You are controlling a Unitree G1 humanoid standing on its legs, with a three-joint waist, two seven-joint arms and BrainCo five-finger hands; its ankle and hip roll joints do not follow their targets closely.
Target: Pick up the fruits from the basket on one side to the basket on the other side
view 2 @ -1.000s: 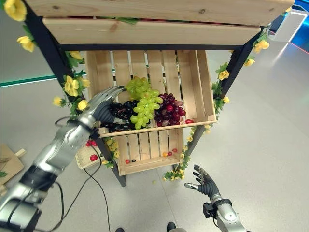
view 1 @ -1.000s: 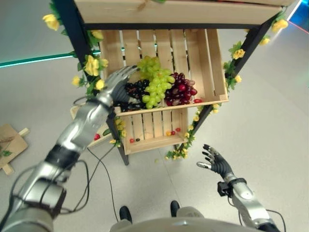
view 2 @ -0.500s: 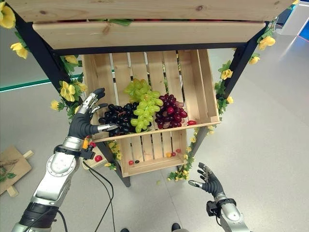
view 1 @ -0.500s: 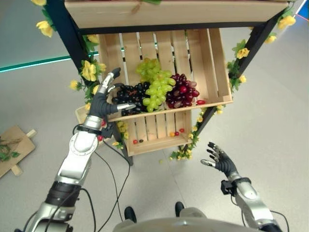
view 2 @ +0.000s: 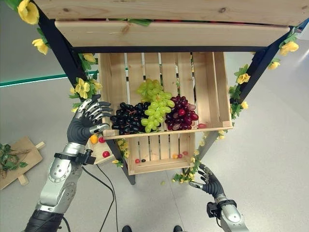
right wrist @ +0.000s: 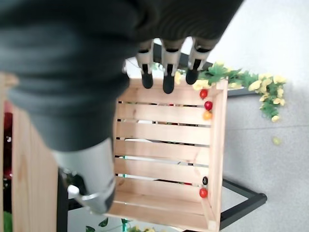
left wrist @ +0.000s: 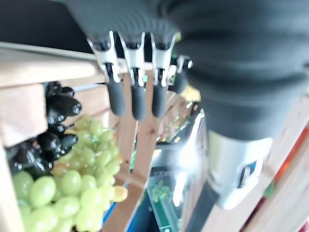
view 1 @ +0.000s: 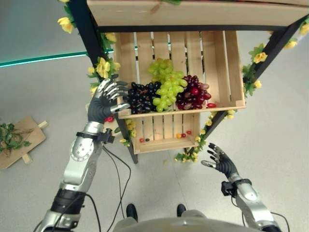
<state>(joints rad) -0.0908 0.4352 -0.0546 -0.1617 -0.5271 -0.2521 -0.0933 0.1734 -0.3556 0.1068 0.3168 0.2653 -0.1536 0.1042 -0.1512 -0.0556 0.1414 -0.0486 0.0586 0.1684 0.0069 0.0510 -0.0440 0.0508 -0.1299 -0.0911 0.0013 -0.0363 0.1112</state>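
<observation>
By crate (view 1: 231, 67) left edge, L hand (view 1: 102, 104) open near dark grapes (view 1: 141, 95).

No readable text, labels or numbers anywhere: crates, rack and floor are all unmarked.
</observation>
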